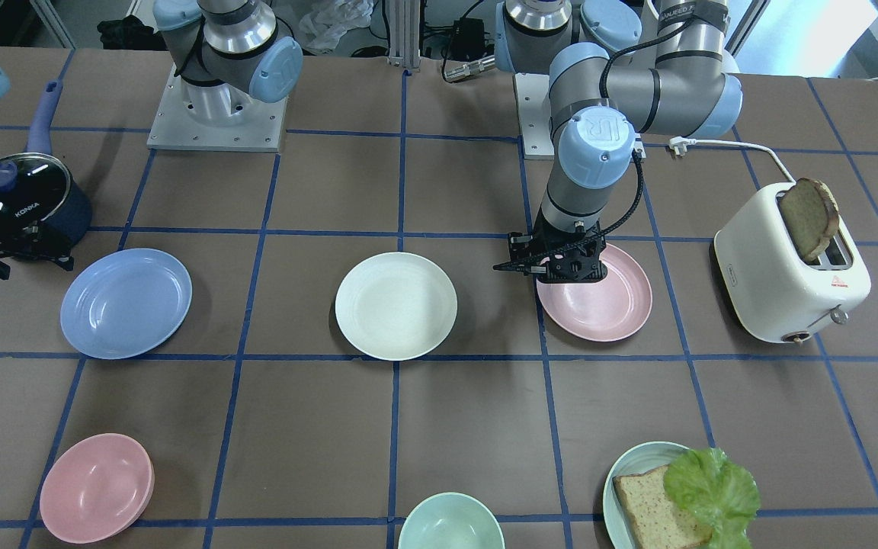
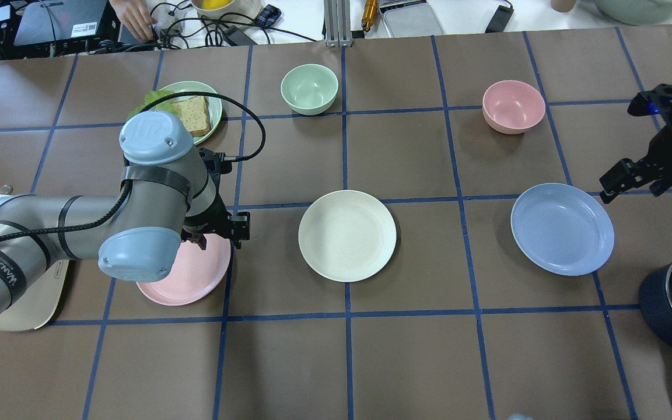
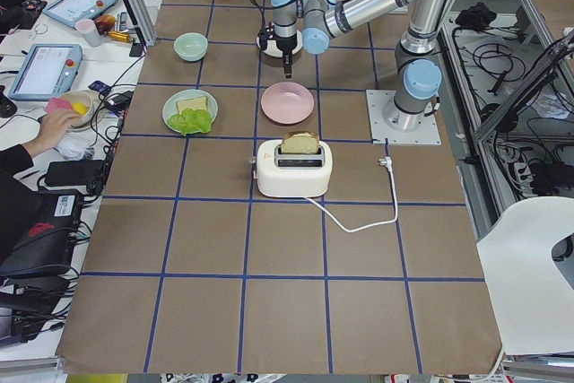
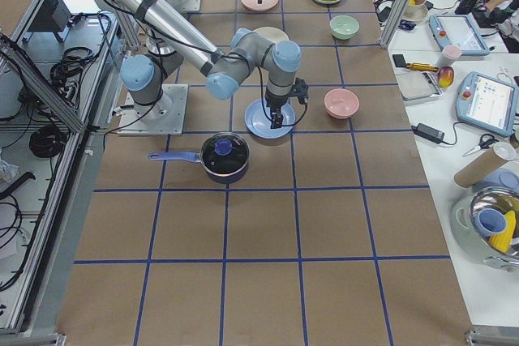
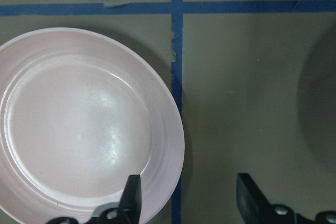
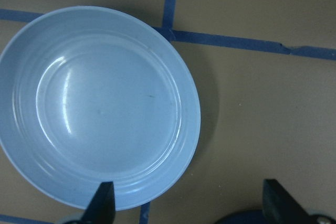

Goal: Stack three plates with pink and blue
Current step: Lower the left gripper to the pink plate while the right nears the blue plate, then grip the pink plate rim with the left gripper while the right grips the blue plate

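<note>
Pale pink round plastic plate [image 1: 607,305], cream-white plate [image 1: 395,305] and periwinkle blue plate [image 1: 125,303] are lying apart on the tabletop [image 1: 469,427]. Left pincer [image 5: 186,200] is hanging released across the pink rim, right pincer [image 6: 186,205] released across the blue rim.

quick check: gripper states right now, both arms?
left gripper: open, holding nothing, one finger either side of the pink plate rim.
right gripper: open, holding nothing, one finger either side of the blue plate rim.

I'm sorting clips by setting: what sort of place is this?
Probably a robotics lab staged as a kitchen. There is a taped-grid table, a teach pendant on the operators' bench, and props such as a toaster holding bread.
</note>
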You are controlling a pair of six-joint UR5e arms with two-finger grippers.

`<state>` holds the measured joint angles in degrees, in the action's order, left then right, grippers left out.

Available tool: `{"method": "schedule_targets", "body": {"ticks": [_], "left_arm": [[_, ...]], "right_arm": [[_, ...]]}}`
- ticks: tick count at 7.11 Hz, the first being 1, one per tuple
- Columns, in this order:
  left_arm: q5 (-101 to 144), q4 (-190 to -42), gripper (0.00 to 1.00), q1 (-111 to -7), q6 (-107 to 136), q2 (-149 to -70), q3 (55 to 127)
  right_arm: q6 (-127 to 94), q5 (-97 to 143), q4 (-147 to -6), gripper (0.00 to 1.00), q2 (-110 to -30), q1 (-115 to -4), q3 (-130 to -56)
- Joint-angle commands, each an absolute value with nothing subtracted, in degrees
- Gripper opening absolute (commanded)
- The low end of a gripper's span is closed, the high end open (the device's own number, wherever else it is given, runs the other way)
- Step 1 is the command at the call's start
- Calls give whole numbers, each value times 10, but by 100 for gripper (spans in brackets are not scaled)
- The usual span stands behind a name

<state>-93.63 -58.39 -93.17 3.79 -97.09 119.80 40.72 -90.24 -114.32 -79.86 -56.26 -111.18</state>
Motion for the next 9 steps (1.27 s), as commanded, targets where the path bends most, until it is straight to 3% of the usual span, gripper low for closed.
{"method": "schedule_targets", "body": {"ticks": [1,3,5,7,9], "left_arm": [[-942,-573,63,-933,38,-987,1198],[-943,-559,62,-933,39,-1005,1198],[-942,-553,62,-933,36,-1017,1199],[-942,-549,59,-933,40,-1025,1199],[-941,-548,56,-933,57,-1031,1199]], "right_arm": [[411,-898,-1169,100,-760,-548,-1112],[413,-867,-1169,100,-731,-548,-1114],[413,-860,-1171,86,-720,-548,-1114],[413,-859,-1170,60,-713,-548,-1114],[412,-862,-1193,63,-692,-548,-1112]]}}
